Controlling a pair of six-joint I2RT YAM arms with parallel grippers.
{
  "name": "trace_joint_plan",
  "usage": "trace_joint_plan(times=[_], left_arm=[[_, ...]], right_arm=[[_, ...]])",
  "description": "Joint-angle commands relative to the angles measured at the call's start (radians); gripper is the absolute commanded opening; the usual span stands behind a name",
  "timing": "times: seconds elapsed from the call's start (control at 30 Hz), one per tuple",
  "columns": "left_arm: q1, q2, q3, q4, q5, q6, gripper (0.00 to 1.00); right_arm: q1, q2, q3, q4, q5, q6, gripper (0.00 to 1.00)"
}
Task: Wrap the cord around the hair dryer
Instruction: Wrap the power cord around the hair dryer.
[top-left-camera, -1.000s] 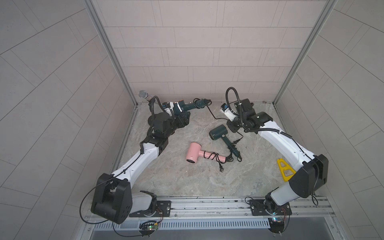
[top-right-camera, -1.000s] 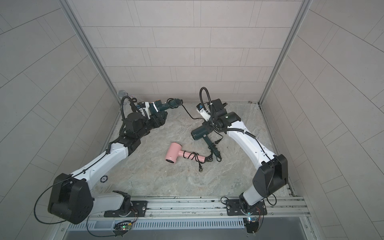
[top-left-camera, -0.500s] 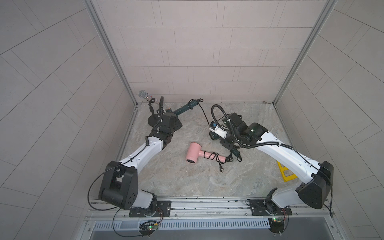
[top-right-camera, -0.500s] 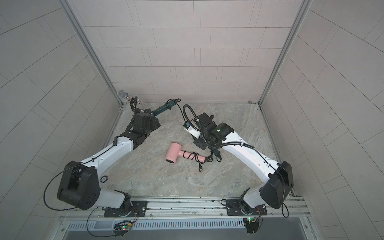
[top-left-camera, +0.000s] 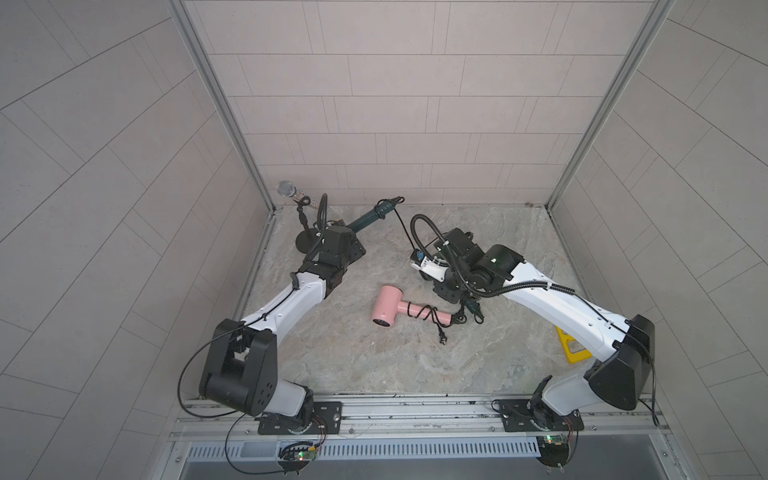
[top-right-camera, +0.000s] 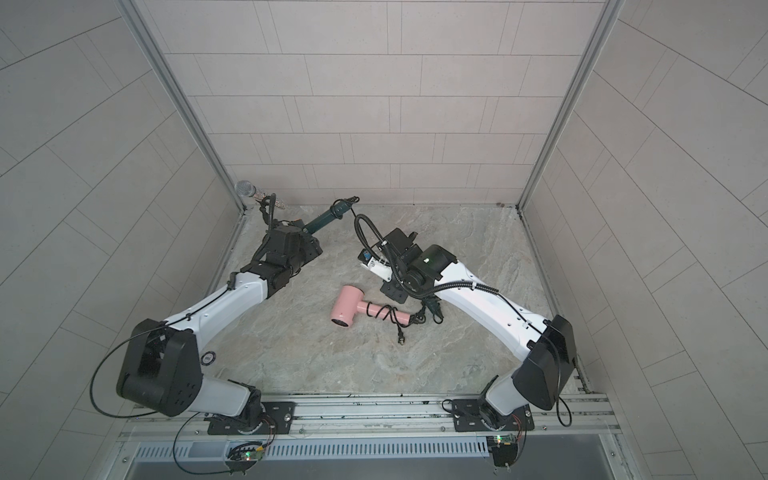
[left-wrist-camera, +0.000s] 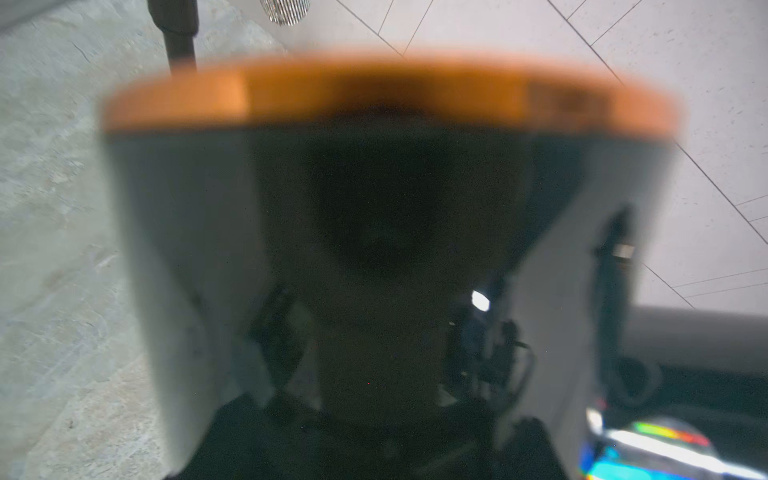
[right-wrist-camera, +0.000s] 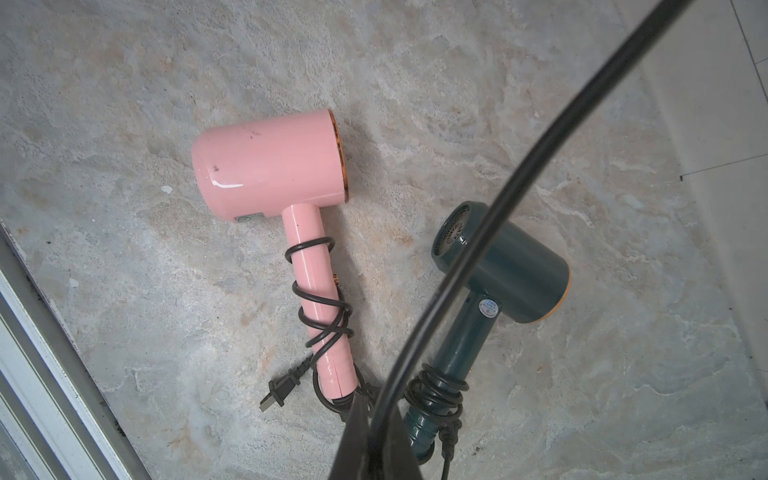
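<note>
- While the right claw is pinched closed on the black cord, that cord leaves its fingers in a long curve across the right wrist view.
- Followed in a top view, the cord climbs to the butt of the handle of the dark green hair dryer, where a loop of it shows at the handle's end.
- That dryer is held up off the desk, with its barrel gripped in the left claw and its handle pointing toward the back wall.
- From the left wrist, only the barrel shows, blurred, with its orange rim.
- Below the right claw, two other dryers lie on the desk.
- One is a pink hair dryer, its cord coiled round the handle and the plug loose beside it.
- Next to it lies a second green hair dryer, its cord bunched at the handle's lower end.
- Their handle ends lie near each other, and their heads lie apart.
- Just behind the left claw, a microphone on a small stand occupies the back corner.
- A yellow piece shows beside the right arm; I cannot tell what it is.
</note>
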Motion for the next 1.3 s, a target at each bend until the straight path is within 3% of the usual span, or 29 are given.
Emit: trace_joint_plan(times=[0.0, 0.2, 0.37, 0.57, 0.7, 1.0, 1.27], left_arm=[[0.051, 0.025, 0.021, 0.170, 0.023, -0.165, 0.00], [0.060, 0.052, 0.003, 0.172, -0.001, -0.191, 0.00], [0.064, 0.065, 0.017, 0.110, -0.164, -0.185, 0.00], [0.053, 0.082, 0.058, -0.001, -0.419, -0.043, 0.00], [0.006, 0.078, 0.080, -0.025, -0.574, 0.139, 0.00], [-0.069, 0.096, 0.089, -0.052, -0.548, 0.459, 0.00], [-0.155, 0.036, 0.028, -0.024, -0.373, 0.781, 0.00]], right_arm=[[0.023, 0.018, 0.012, -0.134, -0.027, -0.019, 0.00], [0.061, 0.042, 0.038, -0.197, -0.053, -0.037, 0.00], [0.147, 0.022, 0.049, -0.249, -0.104, -0.077, 0.00], [0.177, -0.023, 0.106, -0.275, -0.106, -0.105, 0.00], [0.177, -0.026, 0.187, -0.284, -0.049, -0.133, 0.00], [0.136, 0.064, 0.463, -0.307, 0.048, -0.224, 0.00], [0.043, 0.123, 0.613, -0.255, -0.010, -0.235, 0.00]])
